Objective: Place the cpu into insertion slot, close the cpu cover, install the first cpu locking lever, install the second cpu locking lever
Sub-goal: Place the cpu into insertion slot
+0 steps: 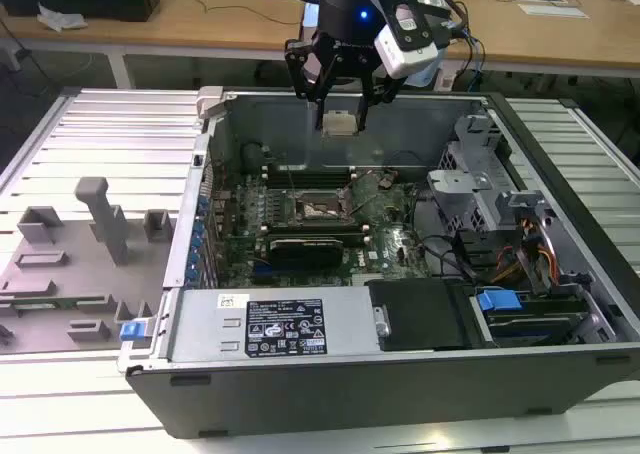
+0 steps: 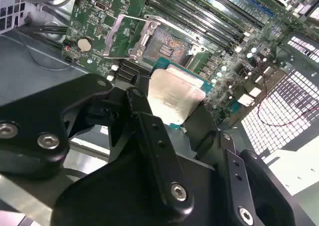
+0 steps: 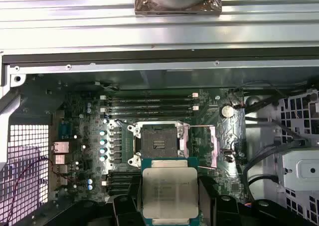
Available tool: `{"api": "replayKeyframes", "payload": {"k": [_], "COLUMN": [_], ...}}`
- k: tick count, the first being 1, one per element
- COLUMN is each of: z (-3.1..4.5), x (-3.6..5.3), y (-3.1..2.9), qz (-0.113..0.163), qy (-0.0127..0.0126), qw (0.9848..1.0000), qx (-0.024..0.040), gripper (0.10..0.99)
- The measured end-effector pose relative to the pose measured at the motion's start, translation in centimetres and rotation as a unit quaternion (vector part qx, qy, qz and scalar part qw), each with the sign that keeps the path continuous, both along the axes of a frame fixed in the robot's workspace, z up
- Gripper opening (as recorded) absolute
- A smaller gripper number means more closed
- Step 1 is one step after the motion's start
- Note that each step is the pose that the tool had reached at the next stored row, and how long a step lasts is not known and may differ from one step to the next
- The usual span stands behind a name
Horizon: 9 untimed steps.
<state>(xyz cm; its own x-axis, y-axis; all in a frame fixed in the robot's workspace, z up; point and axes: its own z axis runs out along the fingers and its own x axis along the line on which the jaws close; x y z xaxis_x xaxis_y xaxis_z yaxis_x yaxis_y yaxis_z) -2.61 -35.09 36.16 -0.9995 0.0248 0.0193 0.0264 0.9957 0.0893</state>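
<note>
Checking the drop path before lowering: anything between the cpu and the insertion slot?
Nothing visible. The gripper holds the cpu above the open case. The insertion slot lies bare, contacts exposed. The cpu cover stands open at one side of the slot, off the path.

No text could be read with certainty. A black label (image 1: 288,329) with white print and small round marks sat on the grey power supply box (image 1: 205,339). A small white sticker (image 1: 233,301) lay near it on the same box. Both were too small to make out. In the first wrist view, faint printed lines crossed the metal top of the cpu (image 3: 169,191), also illegible.
</note>
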Motion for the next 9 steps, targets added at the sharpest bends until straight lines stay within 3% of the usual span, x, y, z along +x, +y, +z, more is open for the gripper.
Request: {"api": "replayKeyframes", "payload": {"k": [9], "z": [-0.20], "x": [0.00], "y": [0.00], "qz": [0.000], "qy": [0.0000], "qw": [1.0000], "qx": [0.0000], "gripper": [0.541]}}
